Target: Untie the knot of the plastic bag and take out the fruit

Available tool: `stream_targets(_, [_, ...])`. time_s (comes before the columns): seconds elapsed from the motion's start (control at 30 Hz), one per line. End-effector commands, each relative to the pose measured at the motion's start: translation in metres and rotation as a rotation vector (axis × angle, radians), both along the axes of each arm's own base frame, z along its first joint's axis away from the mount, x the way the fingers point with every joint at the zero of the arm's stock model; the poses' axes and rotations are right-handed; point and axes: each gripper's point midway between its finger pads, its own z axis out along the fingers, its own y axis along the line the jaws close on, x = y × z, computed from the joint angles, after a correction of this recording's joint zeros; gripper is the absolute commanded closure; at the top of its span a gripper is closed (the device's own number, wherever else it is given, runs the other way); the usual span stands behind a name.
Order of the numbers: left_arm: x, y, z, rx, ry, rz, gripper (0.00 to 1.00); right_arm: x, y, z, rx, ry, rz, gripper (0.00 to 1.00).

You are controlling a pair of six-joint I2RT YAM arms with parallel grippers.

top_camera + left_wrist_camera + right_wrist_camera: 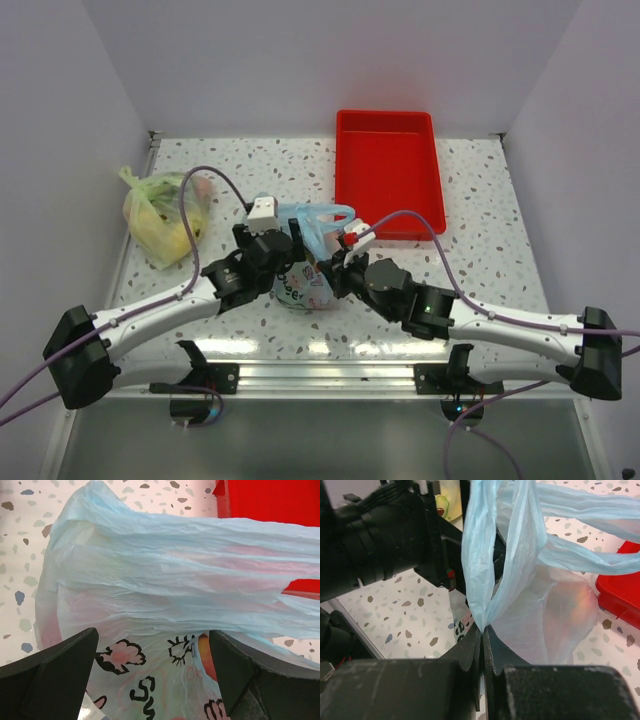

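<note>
The light blue plastic bag (305, 280) with black and pink print stands between my two grippers. Its long handle loops (328, 215) trail toward the red tray; no knot shows in them. My left gripper (288, 248) is open, its jaws wide apart over the printed plastic bag (150, 580). My right gripper (484, 632) is shut on a fold of the bag's thin plastic at the base of a handle loop (495, 545). An orange fruit (205, 655) shows through the plastic, and a pinkish-orange fruit (577, 605) shows in the right wrist view.
A red tray (390, 170) lies at the back right, just beyond the bag. A yellow-green bag (162, 215) with yellow fruit sits at the left. The left arm (380, 535) is close to the right gripper. The left arm's cable loops over the yellow-green bag.
</note>
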Motion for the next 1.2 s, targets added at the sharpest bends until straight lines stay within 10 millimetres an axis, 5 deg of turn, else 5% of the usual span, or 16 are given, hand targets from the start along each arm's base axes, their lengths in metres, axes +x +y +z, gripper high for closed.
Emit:
stream_targets(0.0, [0.020, -0.005, 0.013, -0.054, -0.083, 0.078, 0.02, -0.004, -0.001, 0.019, 0.093, 0.005, 0.003, 1.00])
stream_targets(0.13, [0.023, -0.001, -0.010, -0.007, -0.021, 0.104, 0.04, -0.003, -0.007, 0.020, 0.099, 0.001, -0.014, 1.00])
stream_targets(0.33, [0.026, 0.058, -0.033, -0.022, 0.052, 0.246, 0.18, 0.000, -0.029, 0.016, 0.099, 0.010, -0.093, 1.00])
stream_targets(0.5, [0.018, 0.107, -0.020, -0.035, 0.033, 0.355, 0.31, 0.016, -0.083, -0.016, 0.047, 0.065, -0.374, 1.00])
stream_targets(0.67, [-0.001, 0.150, -0.005, -0.035, 0.018, 0.440, 0.55, 0.012, -0.127, -0.057, -0.019, 0.144, -0.543, 1.00])
stream_targets(0.87, [-0.013, 0.181, -0.007, 0.008, 0.050, 0.477, 0.69, -0.001, -0.156, -0.091, -0.091, 0.226, -0.604, 1.00])
stream_targets(1.07, [-0.013, 0.195, 0.011, 0.050, 0.051, 0.467, 0.71, -0.004, -0.175, -0.091, -0.119, 0.265, -0.619, 1.00])
stream_targets(1.17, [-0.010, 0.200, 0.025, 0.116, 0.040, 0.433, 0.80, -0.004, -0.173, -0.103, -0.213, 0.336, -0.546, 1.00])
